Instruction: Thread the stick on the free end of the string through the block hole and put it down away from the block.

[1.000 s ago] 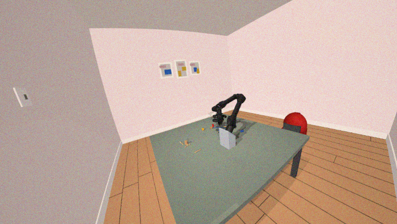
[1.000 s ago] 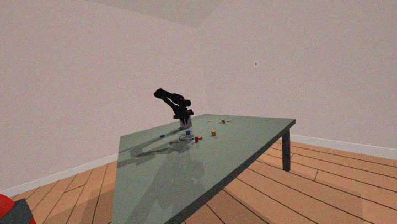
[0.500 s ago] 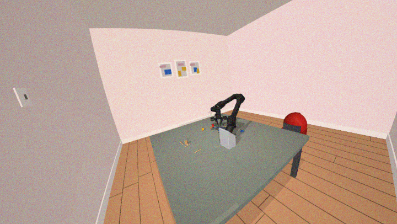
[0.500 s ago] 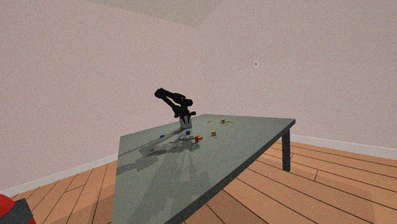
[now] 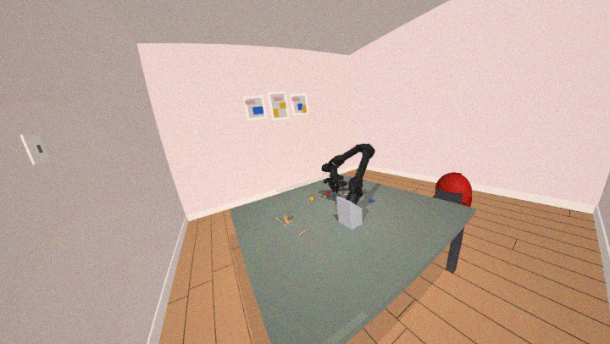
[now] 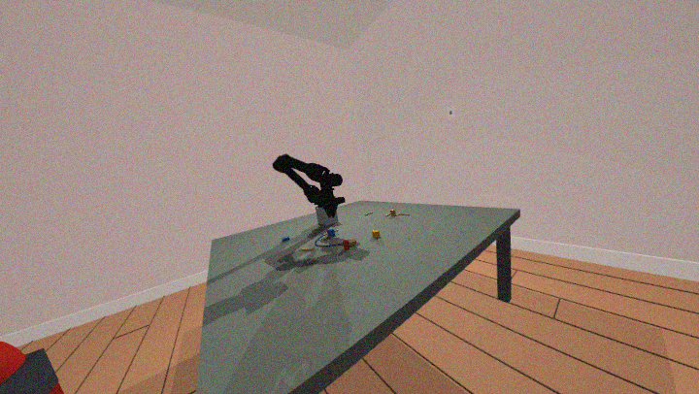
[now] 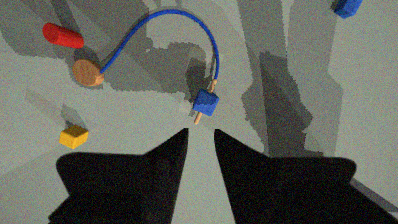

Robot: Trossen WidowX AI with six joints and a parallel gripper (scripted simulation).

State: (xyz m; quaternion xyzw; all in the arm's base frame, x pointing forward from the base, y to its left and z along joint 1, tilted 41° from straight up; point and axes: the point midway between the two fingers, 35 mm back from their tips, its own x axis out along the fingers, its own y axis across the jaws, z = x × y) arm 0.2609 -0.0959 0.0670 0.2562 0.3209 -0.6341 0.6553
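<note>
Its fingers parted on nothing, the claw (image 5: 335,189) (image 6: 331,213) (image 7: 201,133) hovers near a stick (image 7: 198,118) overlapped by a blue cube (image 6: 331,232) (image 7: 206,102). A blue string (image 6: 317,239) (image 7: 172,11) arcs to the button (image 6: 352,243) (image 7: 86,73).

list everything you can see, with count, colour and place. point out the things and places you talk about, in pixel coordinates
table (image 5: 307,277) (image 6: 391,274): 1, grey-green, on wood floor
round button (image 7: 86,72) (image 6: 352,243): 1, tan, string's end
string (image 7: 172,11) (image 6: 328,245): 1, blue, curving from button
string's stick (image 7: 198,118): 1, tan, showing both sides of a blue block
blue blocks (image 7: 205,102) (image 6: 331,232) (image 5: 372,201): 2, one at that stick, one apart
cylinder (image 7: 63,36) (image 6: 346,245) (image 5: 327,192): 1, red, by button
yellow block (image 7: 73,137) (image 6: 376,234) (image 5: 312,198): 1, on table
small block (image 5: 285,219) (image 6: 392,213): 1, tan, table's far side from hand
loose sticks (image 5: 303,231) (image 6: 307,249): at least 4, tan, on table
box (image 5: 350,215) (image 6: 326,215): 1, pale grey, by arm
rounded object (image 5: 453,186) (image 6: 9,359): 1, red, beside table
pictures (image 5: 279,105): 3, multicoloured, wall
switch (image 5: 39,148) (image 6: 449,113): 1, pale, wall
arm (image 5: 365,152) (image 6: 298,166): 1, black
hand (image 7: 201,133) (image 5: 335,187) (image 6: 331,213): 1, black, above table
</note>
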